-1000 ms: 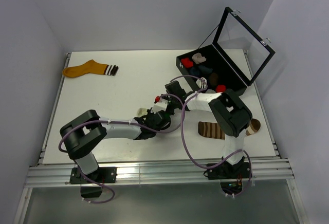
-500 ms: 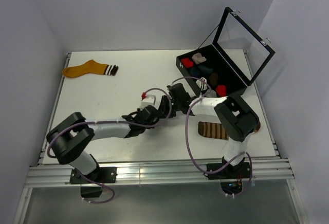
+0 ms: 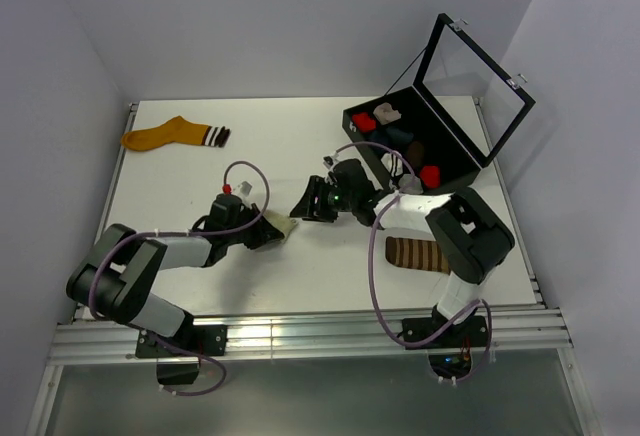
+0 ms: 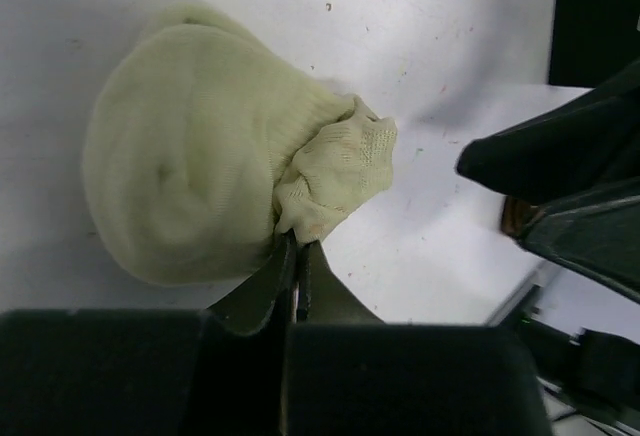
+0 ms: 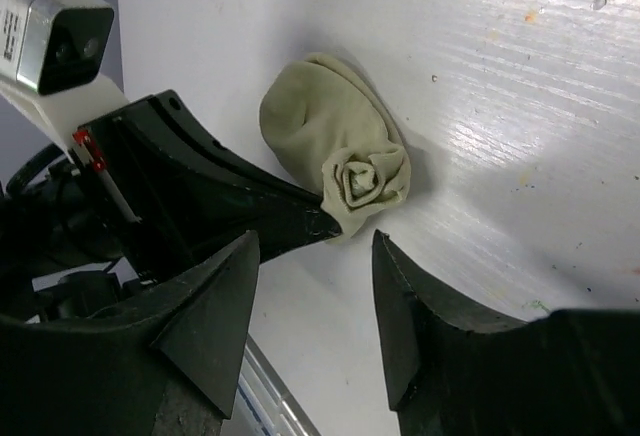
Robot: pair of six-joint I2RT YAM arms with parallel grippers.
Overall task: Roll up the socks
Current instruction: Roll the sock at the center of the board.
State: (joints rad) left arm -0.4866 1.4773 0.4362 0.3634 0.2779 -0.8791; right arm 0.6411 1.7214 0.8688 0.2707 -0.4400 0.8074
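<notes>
cream sock [image 3: 280, 227]: rolled into a bun on the table [image 3: 180, 186], just off centre toward 8 o'clock
left gripper [image 4: 297, 254]: jaws pressed together, pinching the loose cuff flap on the bun's 3 o'clock side (wrist view)
right gripper [image 5: 315, 246]: jaws spread, holding nothing, just off the bun at its 2 o'clock (top view)
handling: light, soft, squashy, not fragile; the knit grips well; the roll likely springs open if the flap slips
where to hold: the flap, or across the bun's middle, not the smooth dome
brown sock [image 3: 413, 254]: flat, 4 o'clock, not rolled
orange sock [image 3: 170, 135]: flat, 10 o'clock
box [image 3: 462, 153]: 2 o'clock, lid up, bundles inside
</notes>
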